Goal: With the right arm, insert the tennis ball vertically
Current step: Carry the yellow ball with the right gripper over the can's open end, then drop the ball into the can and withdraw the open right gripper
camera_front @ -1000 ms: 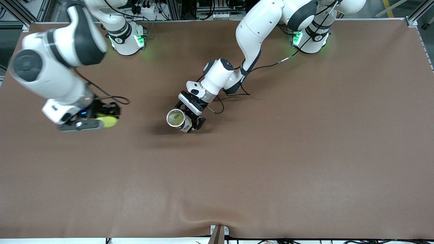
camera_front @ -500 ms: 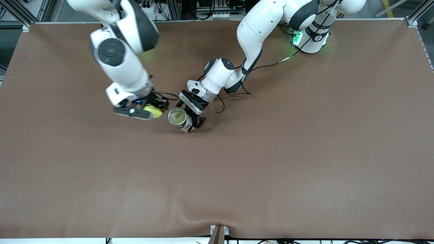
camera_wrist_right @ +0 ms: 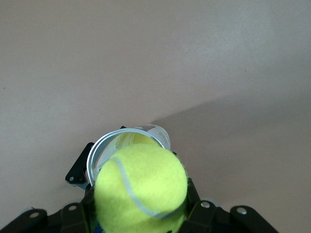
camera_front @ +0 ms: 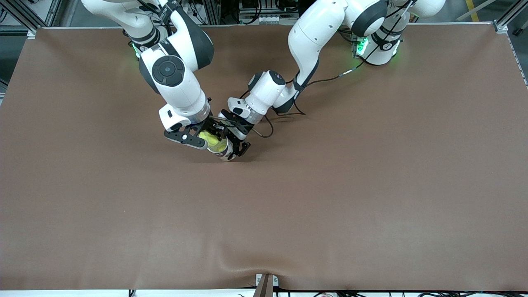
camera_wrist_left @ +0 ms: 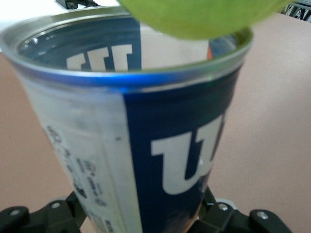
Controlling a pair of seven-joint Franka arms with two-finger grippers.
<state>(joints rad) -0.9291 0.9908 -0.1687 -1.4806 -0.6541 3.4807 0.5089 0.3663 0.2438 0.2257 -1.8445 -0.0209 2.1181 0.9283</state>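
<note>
Tennis ball [camera_wrist_right: 141, 191] sits between the fingers of the right gripper [camera_front: 205, 140], closed on it, and hangs just above the open mouth of the tennis-ball can [camera_wrist_left: 146, 136]. From the right wrist view the ball overlaps most of the can's metal rim but does not look fully centred on it; from the left wrist view only its underside shows, just over the rim and not yet inside. The can, a clear tube with a blue-and-white label, is held upright over the middle of the desk [camera_front: 330, 185] by the left gripper [camera_front: 233, 148], whose fingers clamp it low on the body.

By my reading, pickup and carry are done, and the insertion itself is left: line the ball up squarely over the opening, lower it straight down, then let go. Another ball shows in the can.
</note>
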